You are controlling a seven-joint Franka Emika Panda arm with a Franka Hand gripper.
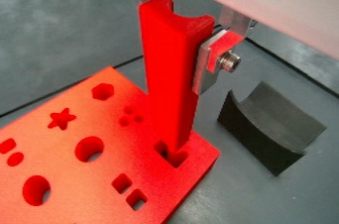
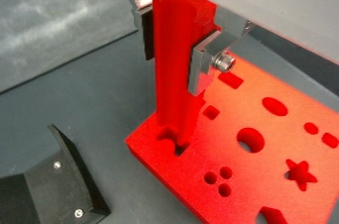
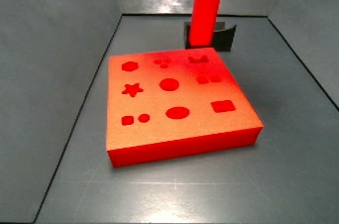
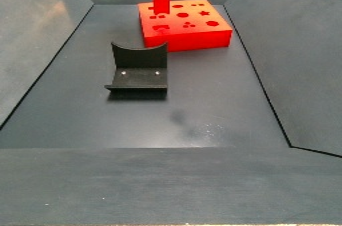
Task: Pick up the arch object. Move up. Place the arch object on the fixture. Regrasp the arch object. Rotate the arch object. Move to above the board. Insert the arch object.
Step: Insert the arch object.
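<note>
While the arch object [image 1: 169,79] stood upright with its lower end just above a hole at the edge of the board [image 1: 79,154], the tool [image 1: 185,45] was observed closed on its upper part, the silver finger [image 1: 212,57] pressed flat against one side of the bar in both wrist views. A second finger [image 2: 149,32] was partly visible on the opposite side in a wrist view, dark pad against the red surface. The bar's lower end appeared still above the arch-shaped opening, though how high it hung could not be told. In a side view the arch object [image 3: 205,8] rose above the far edge of the board [image 3: 172,109] and ran out of the picture, so the tool itself was out of sight there. The fixture [image 4: 138,69] rested on the grey floor [image 4: 201,120], apart from the board [image 4: 187,22] and nearer the camera in that side view; in a wrist view the fixture [image 1: 272,124] lay just beside the board's corner, not touching it. Star, round, oval and square holes on the board's top face were unoccupied.
</note>
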